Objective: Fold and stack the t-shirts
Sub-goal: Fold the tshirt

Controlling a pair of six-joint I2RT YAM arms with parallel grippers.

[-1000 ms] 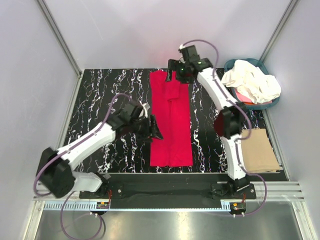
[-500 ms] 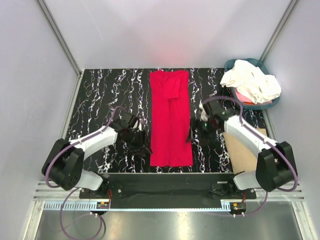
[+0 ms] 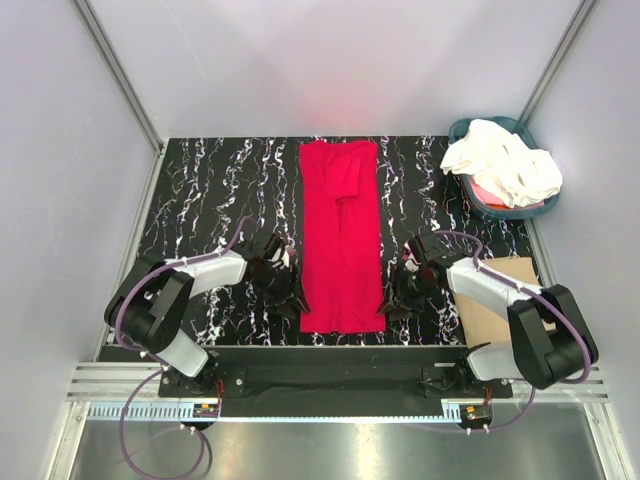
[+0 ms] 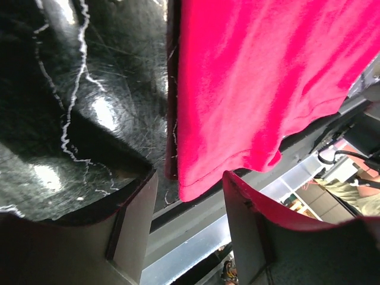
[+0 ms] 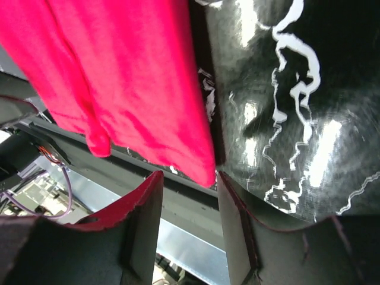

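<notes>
We have the plain bright red cloth t-shirt [image 3: 340,240] lying as a strip, long axis near-to-far, mid black marbled counter [image 3: 215,190], with left jaws and right jaws spread, each flanking its own near hem corner, pinching nothing.

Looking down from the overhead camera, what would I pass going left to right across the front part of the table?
Left gripper → red t-shirt → right gripper → cardboard sheet.
</notes>
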